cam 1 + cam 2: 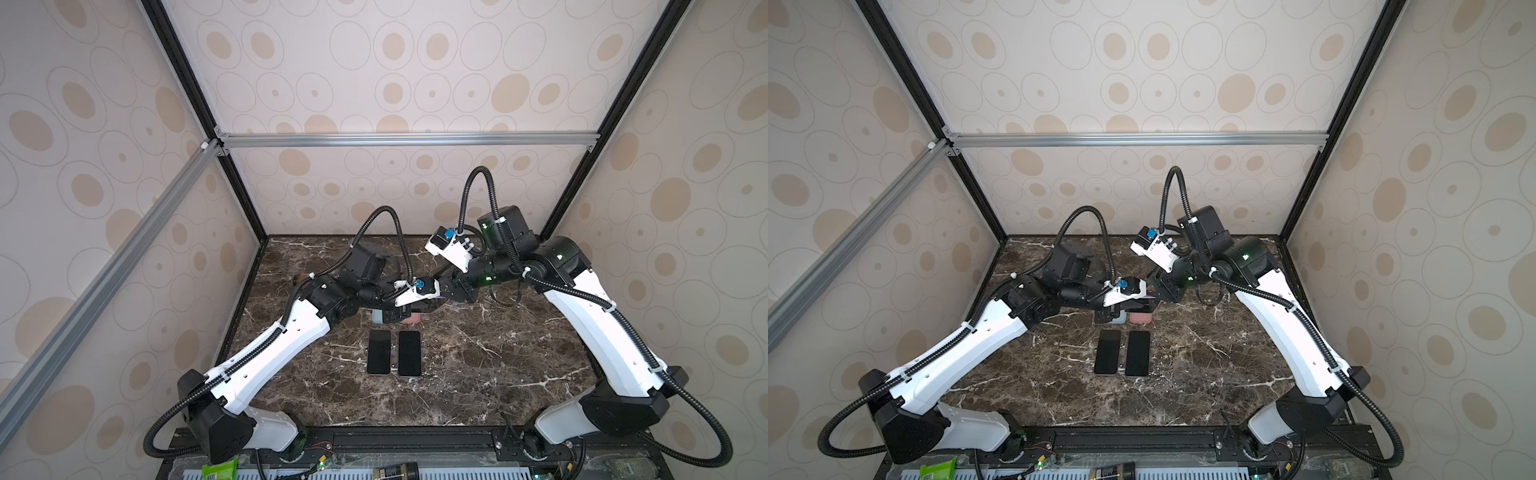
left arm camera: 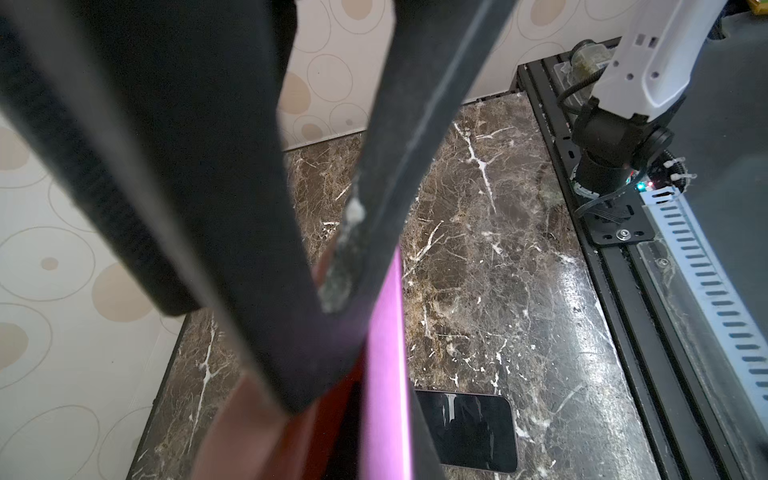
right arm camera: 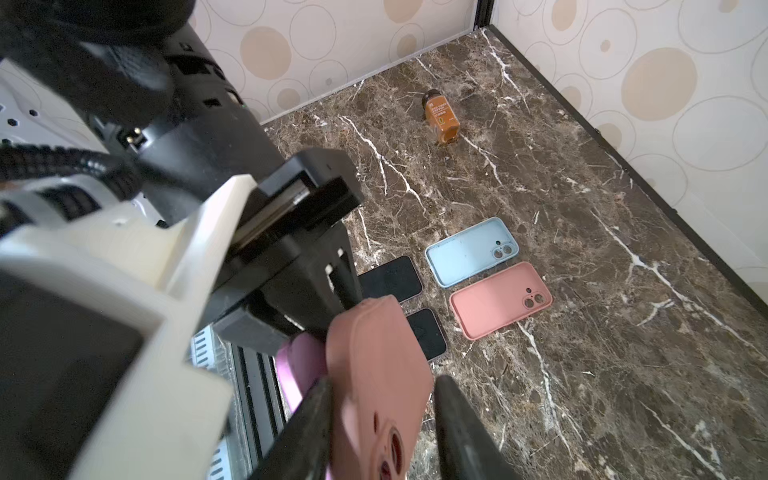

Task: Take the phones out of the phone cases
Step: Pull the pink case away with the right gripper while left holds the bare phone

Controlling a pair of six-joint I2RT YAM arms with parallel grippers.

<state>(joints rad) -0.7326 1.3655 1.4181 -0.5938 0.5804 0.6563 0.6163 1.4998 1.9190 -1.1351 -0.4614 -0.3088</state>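
The pink phone case (image 3: 374, 374) is up in the air near the blue case (image 3: 471, 251). A purple phone (image 3: 299, 361) peeks out of it. The left gripper (image 3: 351, 297) is pinched tight at its edge. The right gripper (image 3: 382, 382) has a finger on each side, but I cannot tell if it squeezes. An empty pink case (image 3: 500, 299) lies just beside the blue case.

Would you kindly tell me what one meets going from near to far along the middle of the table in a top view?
Black front rail → black phone beside a second black phone → blue case beside the pink case, both partly covered → patterned back wall.
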